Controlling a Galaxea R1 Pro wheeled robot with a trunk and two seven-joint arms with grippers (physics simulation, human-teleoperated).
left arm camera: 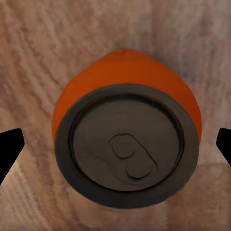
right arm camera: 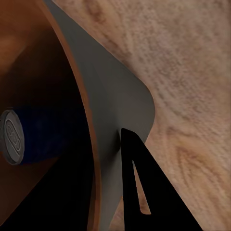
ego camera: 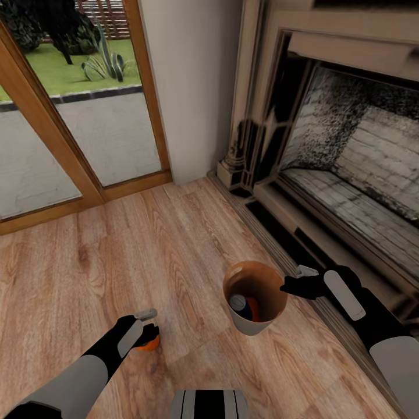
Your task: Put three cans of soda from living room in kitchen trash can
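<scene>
The tash can stands on the wood floor of the living room, pale grey outside and brown inside. A dark blue can of soda and an orange one lie in it. My right gripper is shut on its rim; the right wrist view has one finger against the grey wall and the blue can inside. A third, orange can of soda stands upright on the floor. My left gripper hangs right over it, open, with a fingertip on each side of the can, not touching.
The fireplace and its raised hearth edge run along the right, close behind the bin and my right arm. Wood-framed glass doors and a white wall lie ahead. Open floor stretches between them. My base is at the bottom.
</scene>
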